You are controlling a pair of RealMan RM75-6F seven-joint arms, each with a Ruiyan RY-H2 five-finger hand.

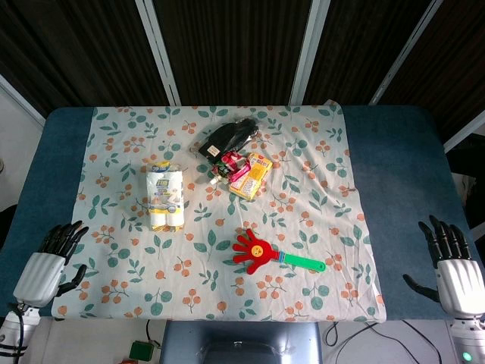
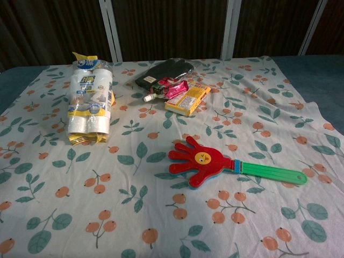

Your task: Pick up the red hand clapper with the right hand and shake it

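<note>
The clapper [image 1: 264, 254] lies flat on the cloth [image 1: 114, 227], handle [image 1: 303, 262] pointing to 4 o'clock. It appears light, rigid plastic; grip the handle. The right hand [image 1: 453, 265] hovers apart at 3 o'clock, fingers spread, empty.

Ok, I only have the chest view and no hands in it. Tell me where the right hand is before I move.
Observer: The right hand is at the table's right edge, above the bare blue top, off the floral cloth.
Operator: Say whether it's holding anything.
Observer: Nothing; its fingers are spread, pointing away from the robot.
Operator: Now give me the clapper relative to it.
Observer: The red hand clapper lies to its left, green handle pointing toward that hand, with cloth between them.
Operator: And the left hand.
Observer: The left hand is at the left edge, also empty.
</note>
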